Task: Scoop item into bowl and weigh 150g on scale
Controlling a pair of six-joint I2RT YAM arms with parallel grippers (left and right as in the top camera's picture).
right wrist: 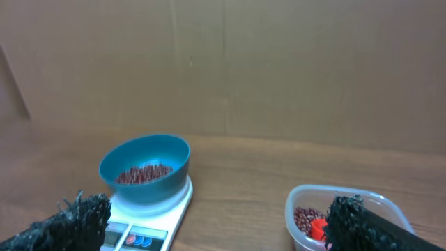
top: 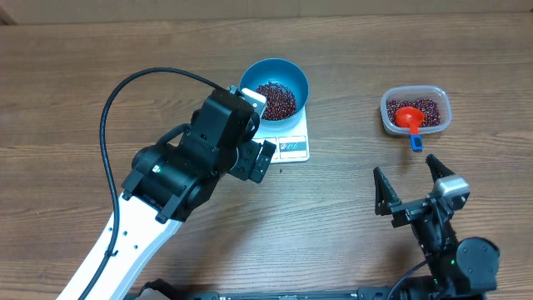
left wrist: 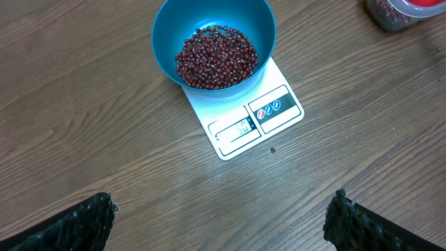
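**Both claws spread and empty; beans sit in the blue bowl on the scale**

A wooden surface is seen from above, with two robot arms reaching in from the near edge. A round blue bowl stands on the far part of a white kitchen scale. The scale's display and label panels show at its near edge, and the digits are too small to read. A loose heap of small red-brown beans covers the bottom of the bowl.

The left claw hangs above the surface with its two dark fingers spread wide and nothing between them. From above, this arm's wrist sits at the scale's left side and overlaps the bowl's near-left rim. In the left wrist view, the bowl and scale lie ahead of the claw, centred between the lines of its fingers and clear of both. A small dark speck lies on the bare wood just beside the scale's display end.

The right claw is well to the right of the scale, also spread wide and empty. Beyond it, and apart from it, sits a clear plastic tub holding more beans. A red scoop rests in the tub, its blue-tipped handle poking over the near rim toward this claw.
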